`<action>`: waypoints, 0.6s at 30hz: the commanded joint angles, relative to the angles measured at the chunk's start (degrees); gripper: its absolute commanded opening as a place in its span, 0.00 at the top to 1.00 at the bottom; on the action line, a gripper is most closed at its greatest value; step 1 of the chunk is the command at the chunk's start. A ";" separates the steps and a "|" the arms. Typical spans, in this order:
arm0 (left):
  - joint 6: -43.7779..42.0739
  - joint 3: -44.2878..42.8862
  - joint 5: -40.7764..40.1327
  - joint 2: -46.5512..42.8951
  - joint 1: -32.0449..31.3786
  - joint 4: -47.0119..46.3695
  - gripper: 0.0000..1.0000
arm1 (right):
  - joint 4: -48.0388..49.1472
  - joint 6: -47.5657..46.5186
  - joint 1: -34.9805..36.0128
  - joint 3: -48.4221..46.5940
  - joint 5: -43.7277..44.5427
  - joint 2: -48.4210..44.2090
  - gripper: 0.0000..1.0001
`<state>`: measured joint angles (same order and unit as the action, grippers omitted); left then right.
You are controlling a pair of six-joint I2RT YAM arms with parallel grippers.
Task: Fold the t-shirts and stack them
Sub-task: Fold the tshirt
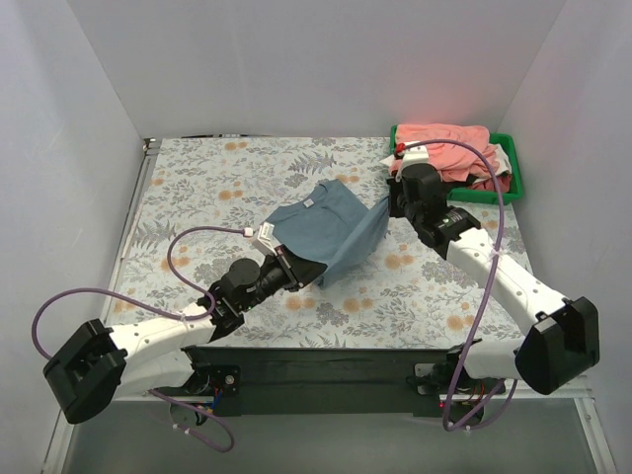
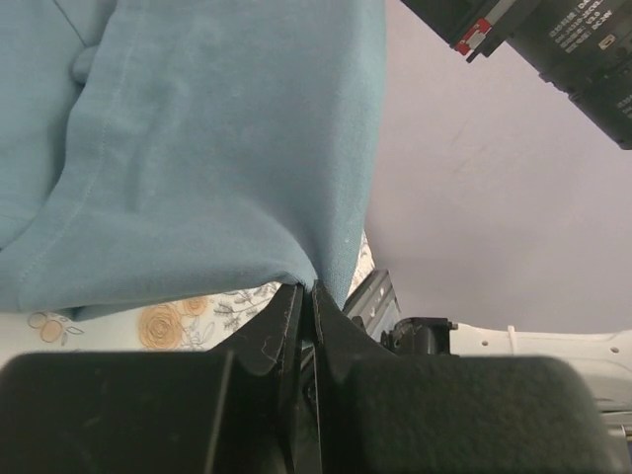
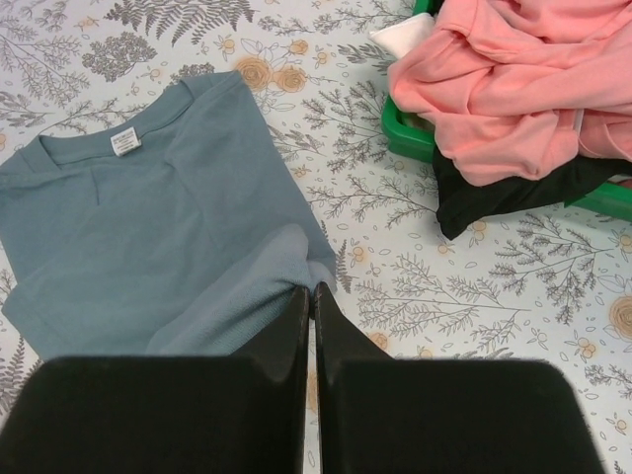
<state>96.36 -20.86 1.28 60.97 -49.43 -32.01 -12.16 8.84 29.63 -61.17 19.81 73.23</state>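
Black-fingered left gripper (image 2: 308, 289) and right gripper (image 3: 311, 289) each clamp an edge of the limp grey-blue t-shirt (image 1: 321, 223) over floral cover (image 1: 197, 188)

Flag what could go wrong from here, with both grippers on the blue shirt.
1. The left gripper and right gripper each pinch only a thin bit of the grey-blue shirt at its edge. Either grip might slip mid-fold and leave the fold skewed.
2. The salmon-pink shirt and a black piece spill over the green bin rim near the right gripper, so a sweep that way could snag them.
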 commanded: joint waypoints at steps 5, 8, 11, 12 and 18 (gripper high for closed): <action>0.85 1.79 3.73 3.89 3.20 -4.90 1.00 | 3.73 -1.63 -0.45 -7.82 2.60 4.72 0.99; 1.02 1.97 4.43 4.25 4.34 -4.99 1.00 | 3.81 -1.90 -0.45 -9.67 2.69 7.09 0.99; 1.29 2.75 4.96 3.72 6.71 -5.08 1.00 | 3.73 -2.25 -0.54 -11.51 2.51 8.59 0.99; 1.38 2.93 4.96 3.46 7.24 -5.08 1.00 | 3.81 -2.34 -0.45 -12.04 2.51 9.64 0.99; 2.17 2.93 9.79 5.47 12.77 -7.01 1.00 | 3.81 -3.13 -0.54 -17.40 2.42 15.00 0.99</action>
<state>98.35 -18.50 6.79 65.80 -38.35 -38.28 -12.51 7.33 29.76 -73.60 19.11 86.76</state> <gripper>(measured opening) 0.031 0.022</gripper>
